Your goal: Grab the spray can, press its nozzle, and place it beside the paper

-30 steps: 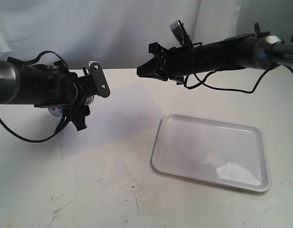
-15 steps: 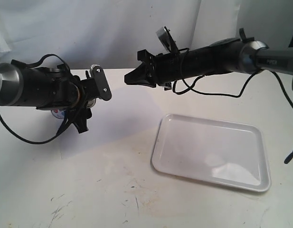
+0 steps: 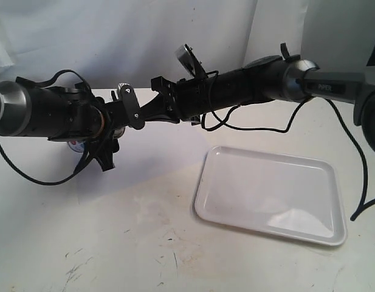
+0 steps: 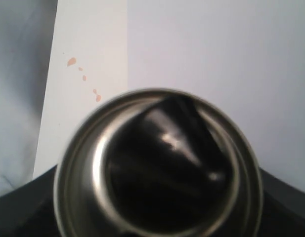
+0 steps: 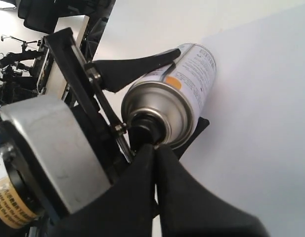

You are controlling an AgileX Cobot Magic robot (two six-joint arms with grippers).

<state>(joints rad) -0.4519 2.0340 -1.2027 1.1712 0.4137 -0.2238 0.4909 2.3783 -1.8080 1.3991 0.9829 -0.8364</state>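
My left gripper (image 3: 117, 134) is shut on the spray can (image 5: 192, 79) and holds it above the table at the left. In the exterior view the can's dotted bottom (image 3: 73, 144) shows behind the arm. My right gripper (image 5: 153, 148) is shut and reaches across, its tips near the black nozzle (image 5: 145, 131) on the silver dome. The left wrist view looks straight down on the can's silver rim (image 4: 78, 163), where a black shape fills the dome. The paper (image 3: 163, 146) lies flat under both grippers.
A glossy white rimmed tray (image 3: 266, 188) lies on the table right of the paper. A few small orange spots (image 4: 71, 61) mark the table beside the paper's edge. Cables (image 3: 248, 125) hang under the right arm.
My right arm has swung left across the table until its shut tips are near the top of the can. The left gripper and can have barely moved.
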